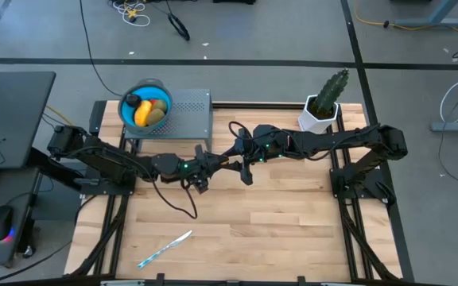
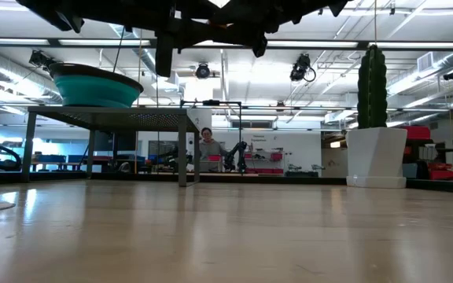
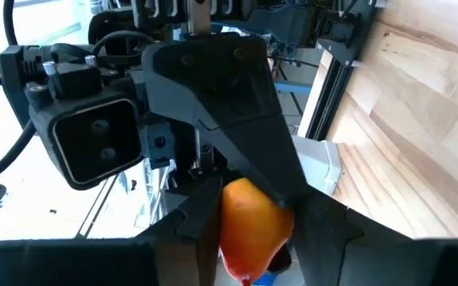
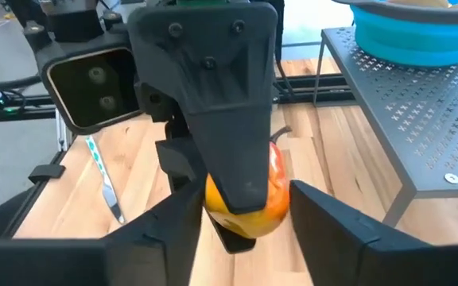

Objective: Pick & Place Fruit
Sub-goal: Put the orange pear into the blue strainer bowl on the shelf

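Note:
High over the table's middle my two grippers meet tip to tip, the left (image 1: 217,164) coming from the left and the right (image 1: 242,161) from the right. Between them is a small orange fruit (image 3: 249,226) with a red patch (image 4: 275,167). My left gripper (image 3: 253,214) is shut on it. My right gripper (image 4: 245,206) is open, one finger on either side of the fruit, with a sliver of gap at one finger (image 4: 308,210). More fruit lies in a blue bowl (image 1: 127,117): a yellow-orange oblong (image 1: 142,116), olive ovals (image 1: 158,117) and a black ball (image 1: 133,100). My left gripper pinches the orange fruit by two opposite sides (image 3: 227,230) between its two fingers. It comes in level from the table's left. The fruit is lifted well clear of the table. My right gripper: I cannot tell whether its fingers (image 4: 185,222) touch the fruit.
The bowl stands on a grey perforated stand (image 1: 189,111) at the far left. A cactus in a white pot (image 1: 324,103) stands at the far right. A white-and-blue knife (image 1: 165,248) lies near the front left. Bare wood lies below the arms.

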